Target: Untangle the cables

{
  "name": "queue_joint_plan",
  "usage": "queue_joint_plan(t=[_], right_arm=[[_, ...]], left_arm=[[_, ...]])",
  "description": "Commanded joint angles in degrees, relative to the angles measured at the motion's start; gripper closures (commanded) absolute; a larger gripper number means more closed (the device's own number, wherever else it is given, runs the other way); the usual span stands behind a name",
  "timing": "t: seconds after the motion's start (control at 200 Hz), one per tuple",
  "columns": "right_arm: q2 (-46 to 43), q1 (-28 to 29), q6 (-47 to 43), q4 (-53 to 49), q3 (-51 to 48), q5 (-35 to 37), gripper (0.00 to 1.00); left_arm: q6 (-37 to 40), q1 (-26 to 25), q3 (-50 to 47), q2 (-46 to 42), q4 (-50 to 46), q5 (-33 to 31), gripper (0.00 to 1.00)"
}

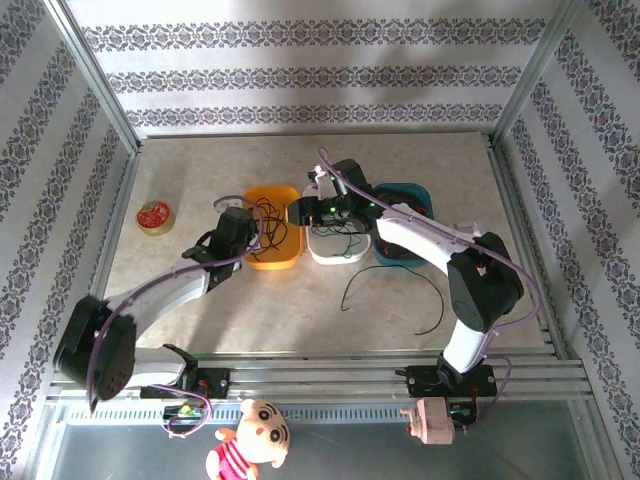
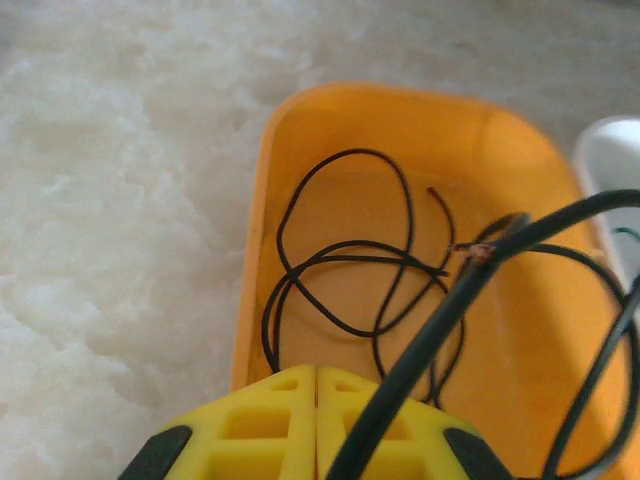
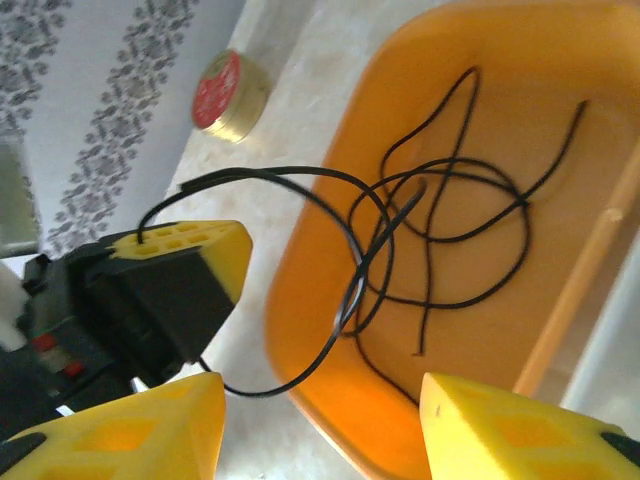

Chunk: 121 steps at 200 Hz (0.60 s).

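A black cable [image 2: 345, 247] lies coiled in the orange tray [image 2: 262, 240]. My left gripper [image 2: 317, 372] hangs at the tray's left side, shut on another black cable [image 2: 450, 305] that arcs up and across the tray. From the right wrist view that held strand [image 3: 300, 185] leaves the left gripper [image 3: 190, 262] and loops down to the tray rim. My right gripper [image 3: 320, 430] hovers open above the orange tray [image 3: 330, 380], with nothing between its fingers. From above, the left gripper [image 1: 250, 224] and right gripper [image 1: 312, 207] flank the orange tray [image 1: 272, 262].
A white tray [image 1: 338, 257] holding green wire and a teal tray [image 1: 420, 192] stand right of the orange one. Loose dark strands [image 1: 432, 290] trail on the table in front. A red-lidded tin [image 1: 155, 216] sits far left. Metal frame rails edge the table.
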Motion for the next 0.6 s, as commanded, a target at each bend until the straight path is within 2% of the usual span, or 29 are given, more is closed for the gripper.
queue_joint_plan(t=[0.0,0.145,0.225,0.27,0.35,0.4,0.445,0.495,0.6], right_arm=[[-6.4,-1.0,-1.4,-1.6,-1.9,7.1,0.45],[-14.8,-1.8,-3.8,-3.6,-8.3,9.7,0.45],[-19.4,-2.1,-4.3,-5.3,-11.8,10.9,0.44],[-21.8,-2.3,-4.6,-7.0,-13.5,11.6,0.44],[-26.0,-2.8,-5.3,-10.2,-16.1,13.1,0.44],[-28.8,-3.5,-5.1,-11.8,-18.2,14.0,0.44],[-31.2,-4.3,-5.0,-13.1,-20.0,14.1,0.43],[-33.6,-5.2,-5.0,-14.9,-21.9,14.5,0.43],[-38.2,-5.5,-6.0,-18.9,-25.9,16.5,0.43]], left_arm=[[0.7,0.8,5.5,5.3,3.6,2.8,1.00],[2.2,0.8,8.7,10.5,5.5,6.6,1.00],[2.7,0.7,10.4,11.6,4.3,5.8,0.98],[2.7,0.7,11.3,11.8,2.6,3.9,0.83],[1.7,0.7,12.5,11.3,-1.5,-1.1,0.35],[1.1,0.6,13.3,10.5,-4.2,-4.8,0.20],[0.9,0.4,13.6,9.2,-5.9,-7.6,0.12],[2.0,-0.1,13.5,7.4,-6.3,-8.4,0.08],[7.2,-3.1,12.1,2.9,-3.2,-3.6,0.07]])
